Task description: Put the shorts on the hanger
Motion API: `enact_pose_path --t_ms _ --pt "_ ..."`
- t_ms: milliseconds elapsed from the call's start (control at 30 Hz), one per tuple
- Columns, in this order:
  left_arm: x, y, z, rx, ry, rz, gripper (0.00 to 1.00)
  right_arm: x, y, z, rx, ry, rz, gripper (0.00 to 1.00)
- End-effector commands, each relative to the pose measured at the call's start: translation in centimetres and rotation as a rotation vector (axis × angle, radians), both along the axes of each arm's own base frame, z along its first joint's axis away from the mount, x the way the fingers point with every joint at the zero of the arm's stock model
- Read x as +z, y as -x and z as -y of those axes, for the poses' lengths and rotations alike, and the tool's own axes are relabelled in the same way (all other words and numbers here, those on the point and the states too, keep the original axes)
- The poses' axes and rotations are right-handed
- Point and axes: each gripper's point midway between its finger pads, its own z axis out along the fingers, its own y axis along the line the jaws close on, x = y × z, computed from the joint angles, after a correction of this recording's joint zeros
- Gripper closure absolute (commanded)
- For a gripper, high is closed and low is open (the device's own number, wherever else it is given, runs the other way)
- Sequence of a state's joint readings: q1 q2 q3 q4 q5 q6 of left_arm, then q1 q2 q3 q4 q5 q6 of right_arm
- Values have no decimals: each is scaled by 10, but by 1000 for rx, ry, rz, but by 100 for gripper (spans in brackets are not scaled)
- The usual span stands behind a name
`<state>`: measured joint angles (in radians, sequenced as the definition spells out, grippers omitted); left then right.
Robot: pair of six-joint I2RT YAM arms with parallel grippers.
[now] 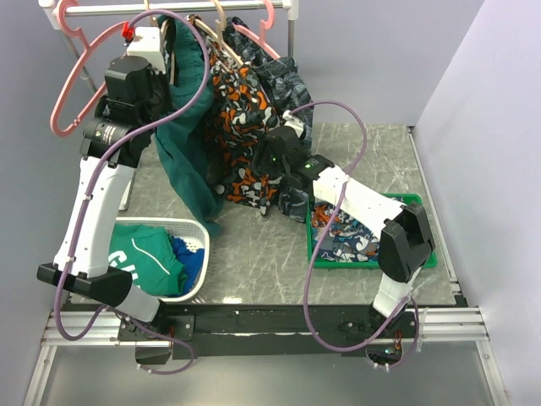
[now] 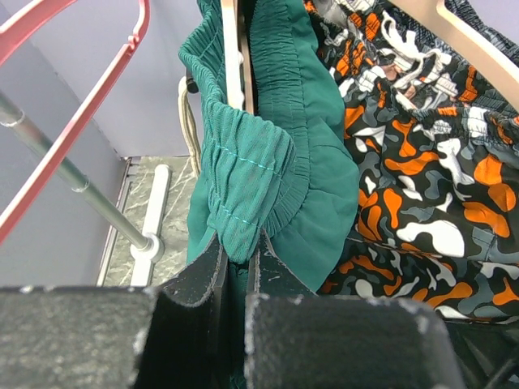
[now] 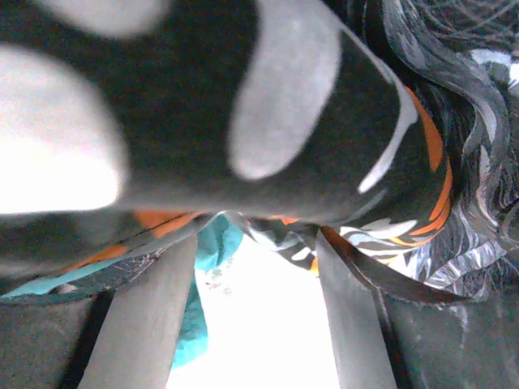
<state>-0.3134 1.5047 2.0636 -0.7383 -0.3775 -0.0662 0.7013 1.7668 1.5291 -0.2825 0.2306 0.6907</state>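
Looking at the shorts (image 1: 188, 144) up by the rail (image 1: 292, 8): draped over the tan hanger (image 2: 232, 65), waistband on top, legs pointing straight down toward the tabletop (image 1: 254, 262). So, long axis vertical, with the lower hem ending just beside the white laundry basket (image 1: 169, 222).

Got the left gripper (image 2: 241, 253) with jaws clenched on the bunched elastic waistband. Got the right gripper (image 3: 243, 324) with jaws spread apart, gripping nothing, shoved in among the orange camo shorts (image 1: 241, 127).

Found a bright green garment with white lettering (image 1: 139, 258) plus something blue (image 1: 188, 254) in the basket. Spotted patterned clothes (image 1: 347, 237) piled in the green tray (image 1: 338, 262).

Can catch the hanger bar inside the waistband from the left wrist; can also pick it out from overhead. Getting mostly blurry camo from the right wrist, plus a sliver of teal fabric (image 3: 207, 251).
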Motion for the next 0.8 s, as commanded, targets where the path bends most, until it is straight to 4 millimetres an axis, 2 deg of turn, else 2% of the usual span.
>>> enact_pose_path --t_ms 0,167,200,400,633,733,767 --pt "71 2 -5 -9 44 238 99 34 5 -3 9 -70 65 32" --pt "65 -6 -4 -53 58 222 99 37 7 -5 15 -78 70 32" --pt "63 -6 2 -94 65 216 99 37 8 -6 17 -81 70 32" --pt "59 -13 -1 -116 102 196 99 43 15 -14 41 -126 80 32" --pt "39 -23 7 -141 133 128 99 51 23 -14 57 -142 97 32" --pt "31 -19 8 -143 154 110 99 50 26 -13 62 -141 97 32" --pt "23 -21 8 -138 157 95 99 50 26 -13 61 -144 97 32"
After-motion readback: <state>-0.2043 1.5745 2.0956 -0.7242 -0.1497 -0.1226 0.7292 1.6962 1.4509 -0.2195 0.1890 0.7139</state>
